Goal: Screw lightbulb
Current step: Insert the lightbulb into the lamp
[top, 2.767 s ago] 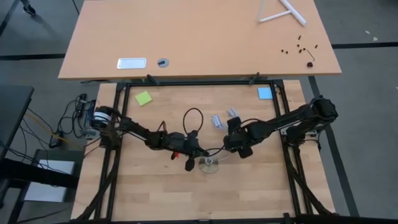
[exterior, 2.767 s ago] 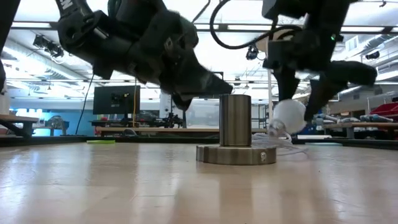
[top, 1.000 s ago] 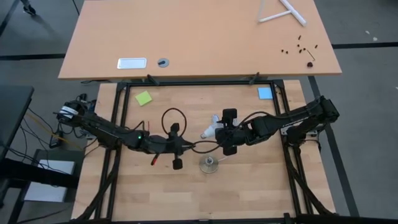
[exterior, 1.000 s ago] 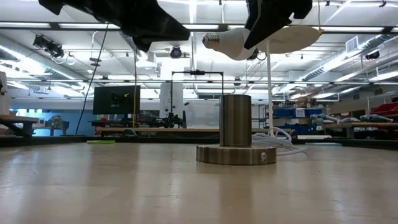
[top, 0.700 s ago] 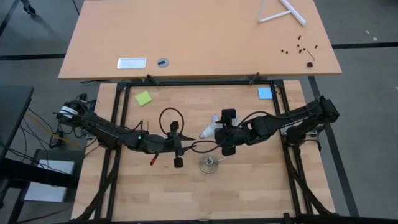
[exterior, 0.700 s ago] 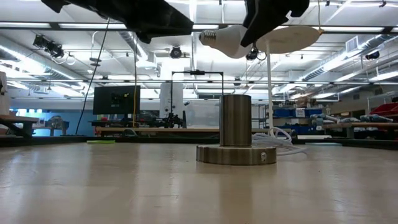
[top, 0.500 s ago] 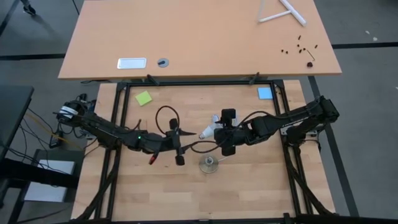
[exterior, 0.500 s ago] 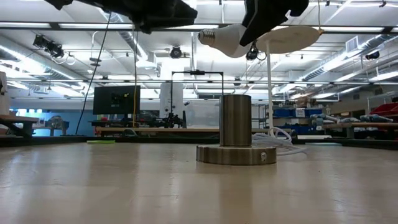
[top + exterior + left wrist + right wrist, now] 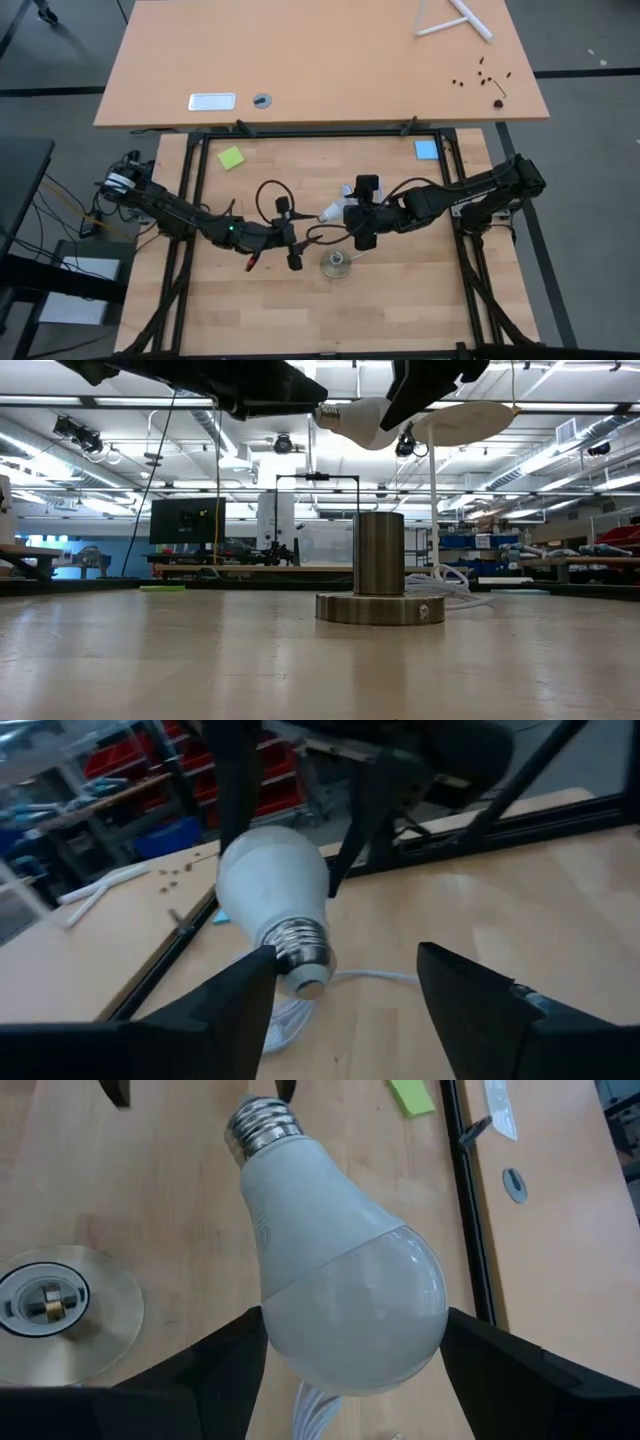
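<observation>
Lightbulb: your white frosted pear-shaped lightbulb (image 9: 335, 1270) with the ribbed metal screw end is up in the air, well above the table, lying roughly level with its screw end pointing toward the left arm.
Right gripper: your right gripper (image 9: 365, 213) has the bulb's wide rounded end between its two dark fingers (image 9: 215, 1370), one finger on each flank of the glass, so it is holding the bulb.
Left gripper: your left gripper (image 9: 289, 233) hangs in the air just beside the bulb's screw end, fingers (image 9: 225, 1005) spread wide and not touching it; in the left wrist view the metal thread sits in the gap between them.
Socket: the round grey metal socket (image 9: 336, 265) with its flat disc base and upright cylinder stands on the pale wooden table (image 9: 400, 310), below and slightly to the side of the bulb, with nothing in it.
Cord: a white cord (image 9: 450, 585) lies coiled on the table behind the socket.
Other things: you also have a green sticky note (image 9: 231, 158) and a blue sticky note (image 9: 426, 150) at the far corners of the table, well apart from both grippers.
</observation>
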Action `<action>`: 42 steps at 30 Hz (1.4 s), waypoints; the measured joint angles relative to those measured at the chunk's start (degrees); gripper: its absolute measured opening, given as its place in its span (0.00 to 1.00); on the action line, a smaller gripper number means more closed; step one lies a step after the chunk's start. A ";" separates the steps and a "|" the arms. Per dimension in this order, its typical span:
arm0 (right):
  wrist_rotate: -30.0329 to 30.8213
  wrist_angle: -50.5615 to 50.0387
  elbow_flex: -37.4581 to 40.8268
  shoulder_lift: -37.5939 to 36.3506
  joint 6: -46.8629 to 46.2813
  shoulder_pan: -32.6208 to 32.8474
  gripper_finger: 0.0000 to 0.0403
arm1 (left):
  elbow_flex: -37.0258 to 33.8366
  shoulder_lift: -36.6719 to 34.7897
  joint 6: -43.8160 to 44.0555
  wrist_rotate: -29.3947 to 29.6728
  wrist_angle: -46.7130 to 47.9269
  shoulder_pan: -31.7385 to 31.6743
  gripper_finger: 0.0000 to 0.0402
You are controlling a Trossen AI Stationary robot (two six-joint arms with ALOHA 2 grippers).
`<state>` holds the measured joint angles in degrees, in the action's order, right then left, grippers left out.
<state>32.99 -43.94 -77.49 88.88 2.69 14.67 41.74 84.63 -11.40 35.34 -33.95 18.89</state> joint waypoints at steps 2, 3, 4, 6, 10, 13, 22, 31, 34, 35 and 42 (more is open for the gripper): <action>-0.05 0.47 0.02 0.00 -0.16 -0.06 0.72 | 0.00 1.11 -0.21 2.49 -1.84 0.03 0.64; -0.07 1.13 0.02 0.00 -0.23 -0.04 0.72 | 0.00 1.53 -0.22 3.17 -2.54 0.01 0.65; -0.10 1.11 0.02 0.00 -0.47 0.01 0.72 | 0.00 1.92 -0.22 3.67 -3.33 -0.01 0.65; -0.28 1.29 0.02 0.00 -0.97 0.02 0.72 | 0.02 2.46 -0.24 3.86 -4.75 -0.02 0.66; -0.33 2.12 0.02 0.00 -0.80 0.00 0.73 | 0.02 2.76 -0.04 3.84 -5.14 0.03 0.65; -0.31 2.02 0.02 0.00 -0.78 0.00 0.72 | 0.02 2.76 0.04 3.94 -5.85 -0.02 0.62; -0.35 2.14 0.02 0.00 -1.46 0.05 0.73 | 0.02 2.76 1.55 4.40 -5.93 -0.02 0.39; 0.10 2.43 0.02 0.00 -1.26 0.86 0.75 | 0.02 2.48 3.16 5.58 -5.23 0.03 0.22; 0.63 2.49 0.00 0.00 -1.21 1.47 0.76 | 0.02 2.28 3.91 5.98 -5.20 0.09 0.26; 0.87 2.39 0.00 0.00 -1.17 1.74 0.76 | 0.02 1.92 4.01 5.93 -4.85 0.09 0.27; 4.56 1.96 -0.05 -0.58 0.07 4.07 0.75 | 0.02 0.39 4.37 5.68 -4.02 0.14 0.24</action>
<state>37.55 -41.99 -77.54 88.30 2.76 18.74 41.76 85.02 -7.03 41.02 -37.98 19.03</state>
